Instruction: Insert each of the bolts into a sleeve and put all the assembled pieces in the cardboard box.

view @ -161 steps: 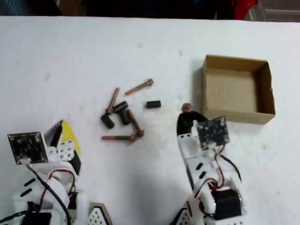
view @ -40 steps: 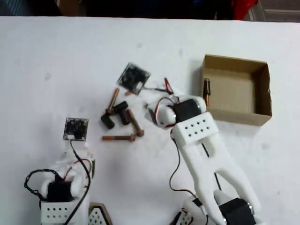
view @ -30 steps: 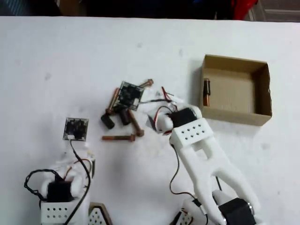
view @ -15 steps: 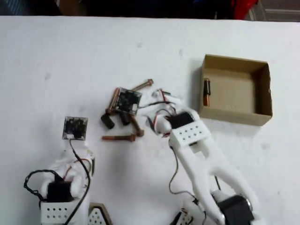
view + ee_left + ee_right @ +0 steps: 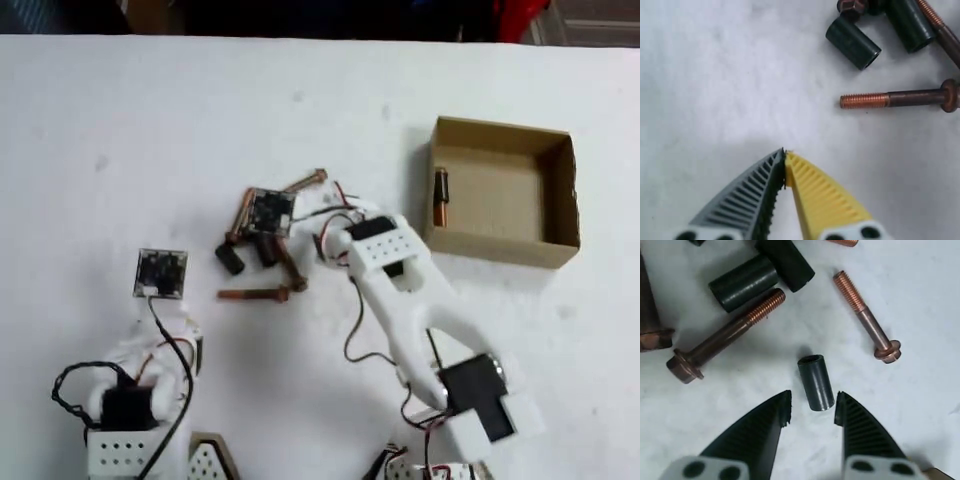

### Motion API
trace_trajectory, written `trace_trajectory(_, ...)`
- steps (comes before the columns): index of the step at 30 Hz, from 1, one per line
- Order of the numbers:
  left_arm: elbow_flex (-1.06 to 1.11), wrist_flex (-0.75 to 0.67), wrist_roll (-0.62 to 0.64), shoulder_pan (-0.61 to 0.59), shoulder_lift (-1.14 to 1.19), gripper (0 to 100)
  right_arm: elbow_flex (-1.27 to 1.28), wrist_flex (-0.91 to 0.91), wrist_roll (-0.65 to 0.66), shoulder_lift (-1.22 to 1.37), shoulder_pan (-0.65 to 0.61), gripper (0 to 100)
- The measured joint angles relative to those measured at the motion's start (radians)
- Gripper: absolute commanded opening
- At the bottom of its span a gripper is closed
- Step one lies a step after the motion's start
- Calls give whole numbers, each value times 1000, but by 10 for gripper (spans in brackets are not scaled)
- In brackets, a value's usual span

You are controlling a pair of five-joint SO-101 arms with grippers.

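My right gripper [image 5: 811,410] is open and low over the table. A loose black sleeve [image 5: 816,382] lies just ahead of its tips, in line with the gap. Around it are copper bolts [image 5: 867,317] [image 5: 725,335] and two more sleeves [image 5: 744,282] [image 5: 785,262]. My left gripper [image 5: 784,152] is shut and empty, a short way from a bolt [image 5: 897,98] and a sleeve [image 5: 853,42]. In the high view the right arm [image 5: 385,255] stretches over the pile. One assembled piece [image 5: 440,197] lies in the cardboard box [image 5: 505,245].
The box stands at the right of the white table [image 5: 150,110]. The pile of bolts [image 5: 255,294] and sleeves [image 5: 229,259] is at the table's middle. Left arm's base [image 5: 125,420] is at the front left. The back of the table is bare.
The right gripper has let a bolt with its sleeve go into the box, swung left and come down over the loose sleeve. The left arm came down earlier and has since kept still.
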Motion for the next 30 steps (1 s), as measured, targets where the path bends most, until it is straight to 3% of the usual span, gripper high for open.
trace_trajectory(16,0,0,0,0,0,23,-313,55,3,362,8,127)
trace_trajectory(25,0,0,0,0,0,23,-338,55,3,390,37,126)
trace_trajectory(30,0,0,0,0,0,23,-351,92,3,391,46,22)
